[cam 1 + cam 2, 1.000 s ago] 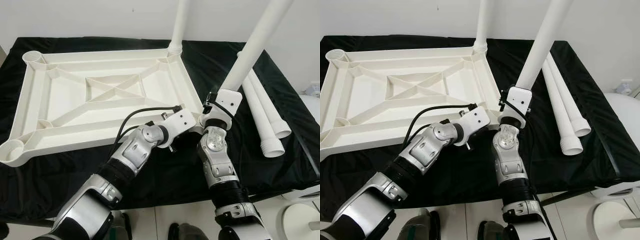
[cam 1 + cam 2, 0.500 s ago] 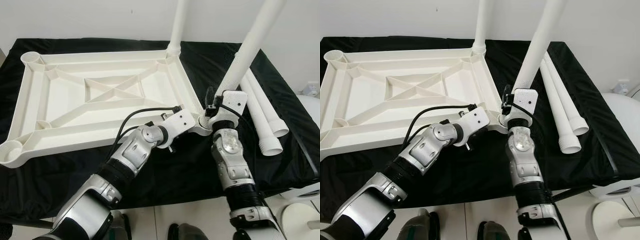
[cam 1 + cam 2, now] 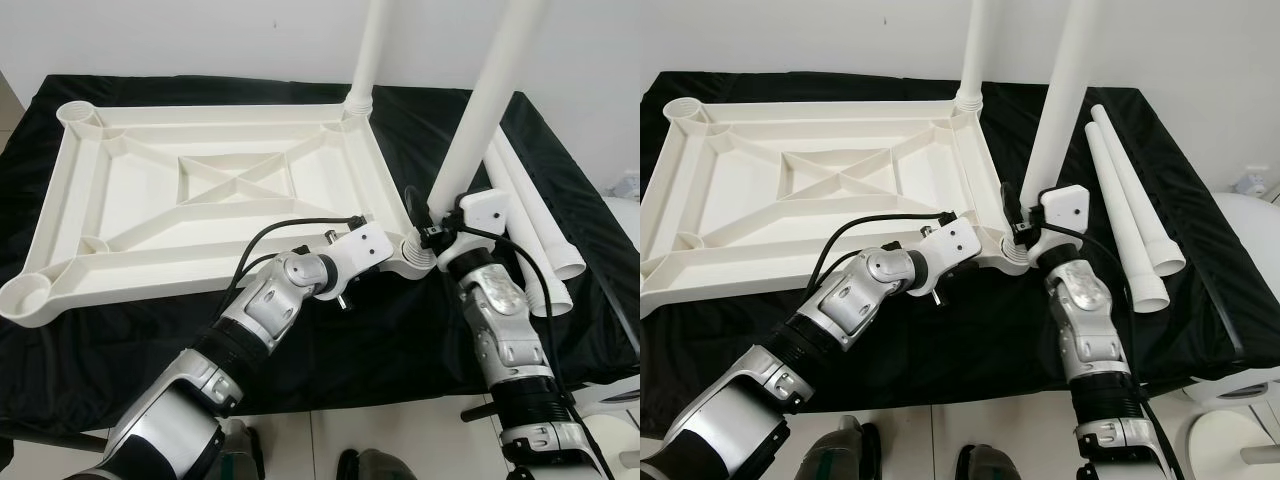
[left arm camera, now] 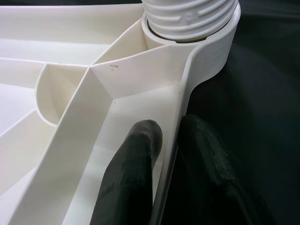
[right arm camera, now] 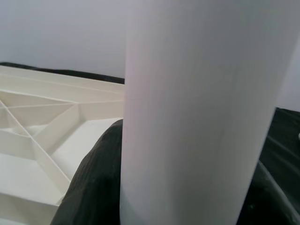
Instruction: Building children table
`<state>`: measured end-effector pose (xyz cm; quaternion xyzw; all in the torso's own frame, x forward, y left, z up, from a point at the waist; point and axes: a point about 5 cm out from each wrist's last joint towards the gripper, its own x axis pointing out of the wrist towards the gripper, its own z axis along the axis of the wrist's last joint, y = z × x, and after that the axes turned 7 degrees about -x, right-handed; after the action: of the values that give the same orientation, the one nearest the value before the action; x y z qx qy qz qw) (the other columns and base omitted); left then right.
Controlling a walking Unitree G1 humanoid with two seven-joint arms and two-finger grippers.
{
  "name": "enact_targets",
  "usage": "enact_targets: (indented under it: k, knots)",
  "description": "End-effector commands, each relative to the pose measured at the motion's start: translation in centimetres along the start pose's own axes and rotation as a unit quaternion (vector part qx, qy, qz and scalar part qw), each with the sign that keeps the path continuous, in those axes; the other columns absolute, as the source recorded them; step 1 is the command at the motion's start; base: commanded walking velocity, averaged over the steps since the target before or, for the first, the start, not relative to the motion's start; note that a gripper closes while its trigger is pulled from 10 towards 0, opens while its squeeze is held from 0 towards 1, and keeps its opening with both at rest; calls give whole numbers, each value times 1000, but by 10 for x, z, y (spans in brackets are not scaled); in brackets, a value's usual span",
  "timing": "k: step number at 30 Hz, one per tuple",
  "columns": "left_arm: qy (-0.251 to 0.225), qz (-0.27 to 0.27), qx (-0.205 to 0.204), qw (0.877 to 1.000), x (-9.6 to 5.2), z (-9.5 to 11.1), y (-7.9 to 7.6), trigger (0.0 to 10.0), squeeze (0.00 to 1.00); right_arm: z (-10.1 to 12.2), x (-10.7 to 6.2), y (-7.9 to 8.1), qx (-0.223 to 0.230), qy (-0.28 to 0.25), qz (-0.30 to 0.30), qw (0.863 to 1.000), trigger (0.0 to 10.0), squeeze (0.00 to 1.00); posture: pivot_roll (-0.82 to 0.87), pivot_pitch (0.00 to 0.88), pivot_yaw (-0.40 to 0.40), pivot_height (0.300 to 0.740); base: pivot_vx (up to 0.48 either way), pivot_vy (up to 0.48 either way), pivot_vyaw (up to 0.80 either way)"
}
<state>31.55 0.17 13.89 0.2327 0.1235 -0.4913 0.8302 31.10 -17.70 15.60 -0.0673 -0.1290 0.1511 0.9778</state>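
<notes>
A white plastic tabletop [image 3: 200, 112] lies upside down on a black cloth. One white leg [image 3: 368, 50] stands screwed into its far right corner. My right gripper [image 3: 432, 236] is shut on a second leg [image 3: 480, 110], which stands nearly upright with its threaded end [image 4: 187, 16] in the near right corner socket [image 3: 415, 264]. In the right wrist view a black finger [image 5: 91, 183] wraps that leg. My left gripper [image 4: 171, 129] is shut on the tabletop's side rim [image 4: 180, 108] just beside that socket, one finger inside the rim and one outside.
Two spare legs [image 3: 535, 230] lie side by side on the cloth to the right. The sockets at the two left corners [image 3: 80, 115] [image 3: 28, 298] hold nothing. The table's front edge runs just below my arms. A white round object [image 3: 1240, 380] sits past the right edge.
My right arm has swung right and brought the held leg from a lean to nearly upright over the near right socket. The left gripper has kept its hold on the rim.
</notes>
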Motion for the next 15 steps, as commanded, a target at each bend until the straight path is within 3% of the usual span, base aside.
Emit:
enact_targets:
  k: [1, 8, 15]
  knots:
    - [-39, 12, 40, 998, -6, 22, 5, 10000, 0, -46, -29, -8, 35, 115, -10, 993, 10000, 0, 10, 76, -10, 740, 0, 0, 0]
    - [-39, 13, 39, 998, -7, 23, 5, 10000, 0, -48, -39, -13, 76, 98, 30, 992, 10000, 0, 11, 82, -6, 740, 0, 0, 0]
    - [-40, 11, 39, 998, -7, 24, 5, 10000, 0, -53, -44, -20, 54, 113, 56, 991, 10000, 0, 8, 86, -6, 740, 0, 0, 0]
